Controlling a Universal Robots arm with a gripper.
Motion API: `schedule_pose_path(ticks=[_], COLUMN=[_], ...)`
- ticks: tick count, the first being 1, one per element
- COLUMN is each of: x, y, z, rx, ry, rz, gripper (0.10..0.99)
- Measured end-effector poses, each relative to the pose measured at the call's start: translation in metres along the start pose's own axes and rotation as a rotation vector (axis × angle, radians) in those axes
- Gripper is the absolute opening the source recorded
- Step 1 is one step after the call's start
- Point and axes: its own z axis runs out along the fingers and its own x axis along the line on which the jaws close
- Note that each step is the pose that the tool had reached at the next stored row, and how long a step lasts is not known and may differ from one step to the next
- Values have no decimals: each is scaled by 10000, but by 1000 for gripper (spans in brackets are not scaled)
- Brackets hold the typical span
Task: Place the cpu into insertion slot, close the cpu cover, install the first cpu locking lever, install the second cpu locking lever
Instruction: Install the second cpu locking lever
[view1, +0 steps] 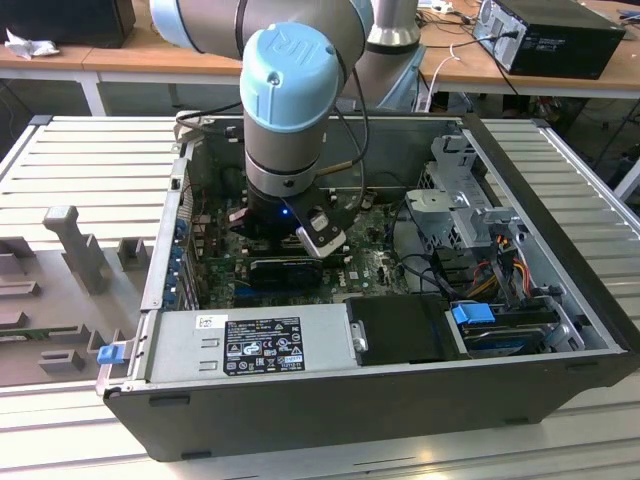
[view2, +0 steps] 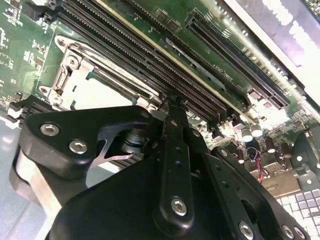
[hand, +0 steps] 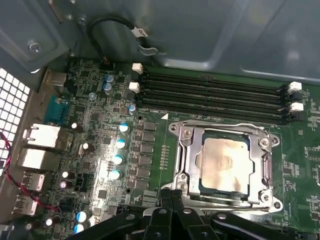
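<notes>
Inside the open computer case (view1: 560, 300), the arm has its wrist low over the green circuit board (hand: 150, 150), and the gripper (hand: 171, 196) sits right at the near edge of the insertion slot (hand: 182, 150). In the first wrist view the cpu (hand: 223, 163) already lies flat in the slot, its pale metal top showing through the window of the cpu cover (hand: 264, 165), which lies down over it rather than standing up on its hinge. The thin wire levers run along the frame's edges; whether either is hooked under its catch I cannot tell from here.

The jaws are clenched together with nothing between them, the two fingertips (hand: 166, 196) meeting in a blunt point, which looks like a pushing tool rather than a grasp.

To my eye the work in hand is a locking lever. Done well, that means pressing on the lever's wire and not on the cover or the chip, keeping the tip clear of the long black memory slots (hand: 215, 95) nearby, and pushing steadily so the springy wire does not slip off the tip.
</notes>
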Motion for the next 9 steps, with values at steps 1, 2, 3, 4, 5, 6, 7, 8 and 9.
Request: schedule_pose_path(ticks=[1, 2, 3, 4, 5, 6, 7, 8, 9], x=[7, 12, 12, 14, 19, 24, 32, 32, 33], y=[1, 1, 1, 1, 2, 4, 16, 28, 35], z=[19, 13, 16, 16, 14, 8, -28, -66, -88], rx=[-119, -184, -195, -200, -200, -204, -207, -205, -206], ry=[-29, -28, -31, -32, -30, -31, -32, -30, -30], rz=[-6, -7, -8, -7, -6, -6, -7, -9, -9], gripper=[106, 106, 106, 106, 106, 106, 106, 106, 106])
